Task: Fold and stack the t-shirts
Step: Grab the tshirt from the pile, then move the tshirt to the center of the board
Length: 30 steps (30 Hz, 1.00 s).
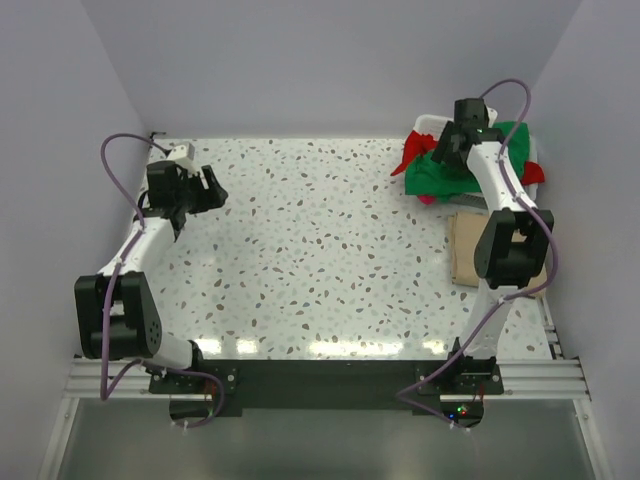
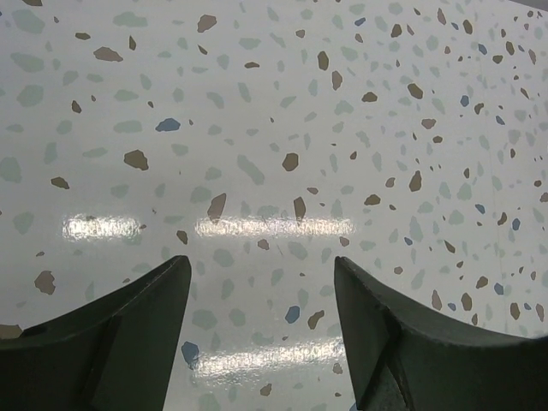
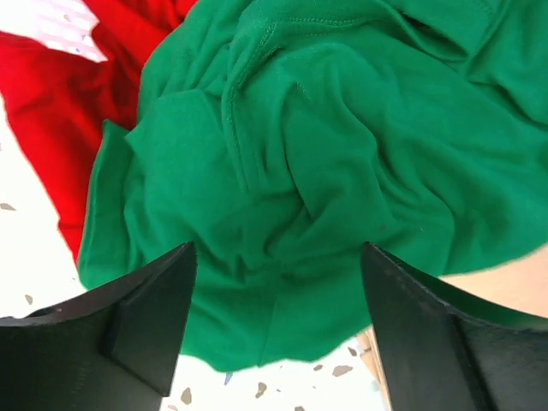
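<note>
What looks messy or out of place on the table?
The green shirt lies crumpled in a heap over a red shirt at the far right corner. The tan shirt beside it lies flat.

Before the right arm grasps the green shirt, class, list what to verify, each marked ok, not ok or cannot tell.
1. Right gripper open: ok.
2. Crumpled bright green cloth t-shirt directly under that gripper: ok.
3. Contact with the cloth: cannot tell.
4. Red cloth shirt outside the grasp line: ok, off to one side.
5. Left gripper open, over bare speckled white table: ok.
</note>
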Tool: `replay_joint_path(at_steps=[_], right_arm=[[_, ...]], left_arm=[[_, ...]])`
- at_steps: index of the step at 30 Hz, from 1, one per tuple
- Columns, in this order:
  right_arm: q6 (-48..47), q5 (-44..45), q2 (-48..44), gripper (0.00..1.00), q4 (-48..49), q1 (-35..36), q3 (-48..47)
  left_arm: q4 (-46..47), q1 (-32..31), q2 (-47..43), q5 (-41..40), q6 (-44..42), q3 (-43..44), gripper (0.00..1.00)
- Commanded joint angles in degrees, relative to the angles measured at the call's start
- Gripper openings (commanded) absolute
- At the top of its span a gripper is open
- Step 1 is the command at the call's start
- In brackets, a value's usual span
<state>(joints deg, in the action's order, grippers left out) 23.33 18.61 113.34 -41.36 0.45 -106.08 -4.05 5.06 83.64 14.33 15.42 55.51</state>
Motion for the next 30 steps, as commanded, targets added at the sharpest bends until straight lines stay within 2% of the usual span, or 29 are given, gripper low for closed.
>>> replay_joint_path(at_steps=[1,4,6,7,10,13,16,20,23,26,30], right_arm=[[0.66,1.78,2.41,0.77,-0.03,-1.84,-3.6],[0.75,0.82,5.04,0.67,-0.99,-2.38,-5.44],[1.45,0.11,5.66,0.51,-3.89,-2.73,-8.24],[1.45,-0.33,5.4,0.39,-4.42,-2.82,-8.78],[0.75,-2.08,2.6,0.24,-4.6,-2.73,-10.28],[0.31,-1.83,-1.78,0.0,-5.22,-2.65,-13.0],[0.57,-3.14,-7.84,0.0,-3.03,-2.64,-13.54],[1.37,-6.21,-15.92,0.0,5.03,-0.72,-10.99],[-0.91,-8.06,-19.55,0.0,11.36,4.89,-9.76],[-6.7,-9.2,-19.56,0.0,14.98,15.86,-12.38],[-5.94,-14.56,-14.14,0.0,15.96,24.31,-23.69]], left_arm=[[2.03,-0.14,0.48,0.7,-0.13,1.98,0.73],[2.3,-0.23,0.65,0.44,0.31,1.97,0.73],[2.21,-0.14,0.83,-0.17,0.4,2.15,0.73],[2.3,-0.14,0.74,-0.35,0.57,2.15,0.73],[2.47,-0.23,0.83,-0.97,1.36,2.33,0.73],[2.65,-0.14,0.92,-0.88,2.07,2.76,0.73],[2.91,-0.14,1.18,-0.79,2.51,3.12,0.73],[3.09,-0.14,1.36,0.52,2.86,3.82,0.73],[3.18,-0.23,1.53,0.62,4.0,4.26,0.73],[3.18,-0.14,1.71,0.61,5.05,4.35,0.73],[3.18,-0.14,1.62,0.61,6.11,4.26,0.73]])
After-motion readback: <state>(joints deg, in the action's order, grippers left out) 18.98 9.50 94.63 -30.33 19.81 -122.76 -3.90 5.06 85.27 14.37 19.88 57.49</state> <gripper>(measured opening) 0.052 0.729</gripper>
